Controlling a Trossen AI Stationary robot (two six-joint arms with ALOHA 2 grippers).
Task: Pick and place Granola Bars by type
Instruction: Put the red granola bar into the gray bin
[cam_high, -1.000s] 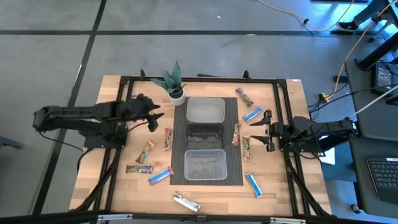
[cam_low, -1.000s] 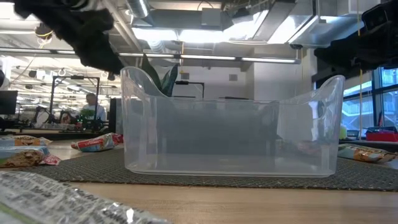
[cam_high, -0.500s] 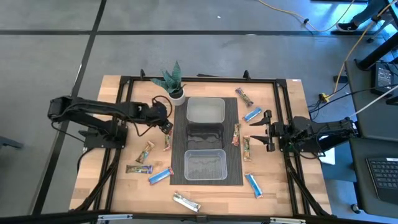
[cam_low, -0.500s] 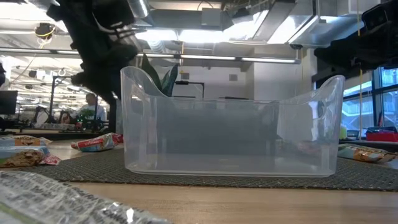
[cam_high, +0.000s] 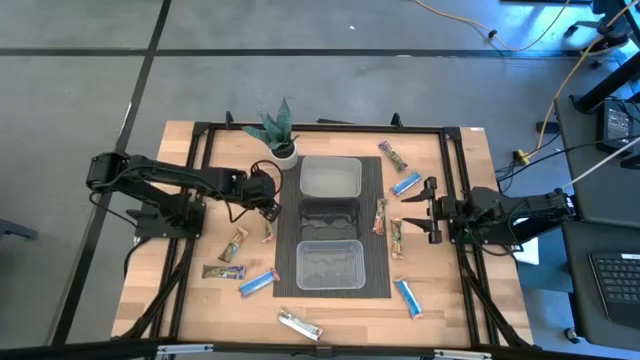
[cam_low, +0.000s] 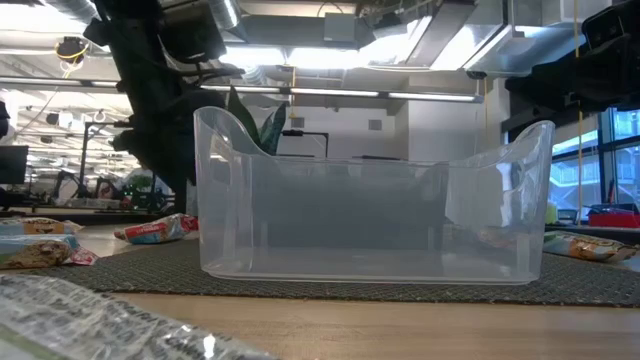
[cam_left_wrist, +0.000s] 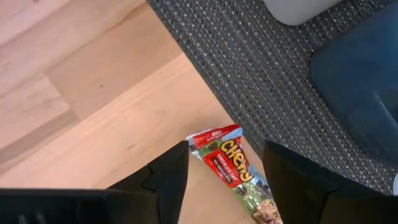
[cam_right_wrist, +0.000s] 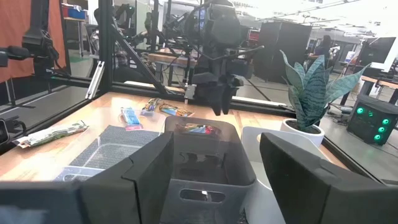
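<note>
I see a wooden table (cam_high: 200, 300) inside a black frame, with a dark woven mat (cam_high: 372, 175) down its middle. Three bins stand in a row on the mat: a clear bin (cam_high: 330, 177) nearest the potted plant (cam_high: 278, 131), a dark bin (cam_high: 330, 215) in the centre, and another clear bin (cam_high: 331, 265) at the near end.

My left gripper (cam_high: 268, 208) is low over the wood just beside the mat's left edge. Its fingers (cam_left_wrist: 165, 180) are spread, unclenched, straddling the red end of a Chewy granola bar (cam_left_wrist: 233, 163) without touching it. That bar (cam_high: 268, 229) lies along the mat edge.

My right gripper (cam_high: 425, 208) waits at the table's right side, fingers apart, holding nothing.

Other bars lie scattered on both sides, including a blue bar (cam_high: 258, 282) and a silver bar (cam_high: 299, 325) near the front edge.
</note>
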